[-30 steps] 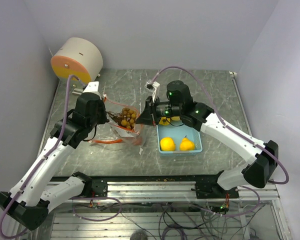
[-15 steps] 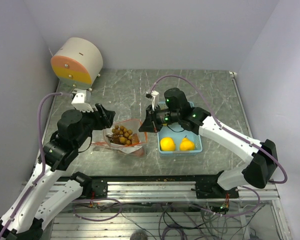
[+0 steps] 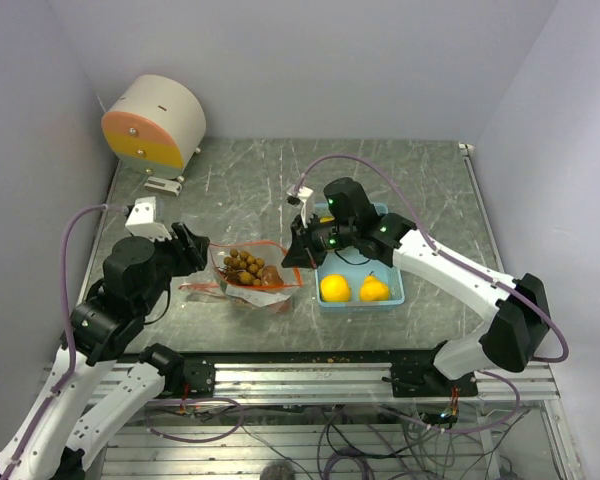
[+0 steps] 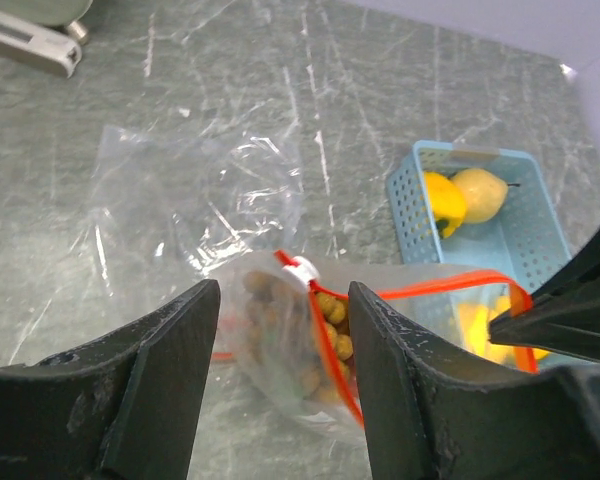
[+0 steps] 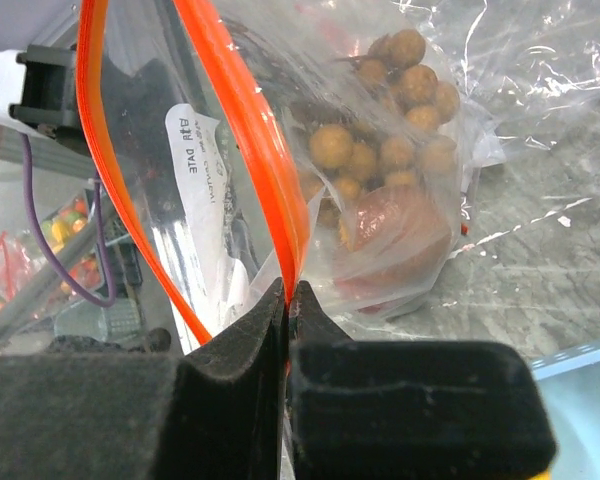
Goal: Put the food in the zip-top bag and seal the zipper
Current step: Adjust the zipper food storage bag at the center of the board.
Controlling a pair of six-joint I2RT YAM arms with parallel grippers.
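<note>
Bag (image 3: 250,275): lies mid-desk, toward the near edge, just left of the tray (image 3: 392,298); its mouth faces up and is raised.
In the bag: brown balls (image 3: 245,265), with a reddish-brown lump (image 5: 395,240) beneath them.
Outside the bag: at least four fruits (image 3: 334,288) in the tray, right of centre; two of them are at its far end, under the right arm.
Right claw (image 5: 285,300): together, clamped on the orange zipper (image 5: 240,130) at the mouth's right end, holding that rim off the desk.
Left claw (image 4: 282,292): apart, holding nothing; it hovers at the bag's left end, with the bag ahead of it and not visibly touching.
Step, as judged: the mouth is held up for the fruits; the seal is not yet made.
Risk 1: only one rim is pinched, so the other can sag and narrow the mouth; a fruit pushed at it would then shove the bag along the desk instead of entering.
Risk 2: the pinch is on thin film and a narrow strip; the weight of more food could pull it out of the right claw.
Risk 3: tilting the mouth down would let the balls roll out toward the tray.
Risk 4: film or food caught in the zipper would leave the seal partly open.
Fruits to claws: just beside the right claw, on its near-right and far-right sides; well apart from the left claw, with the bag between.
</note>
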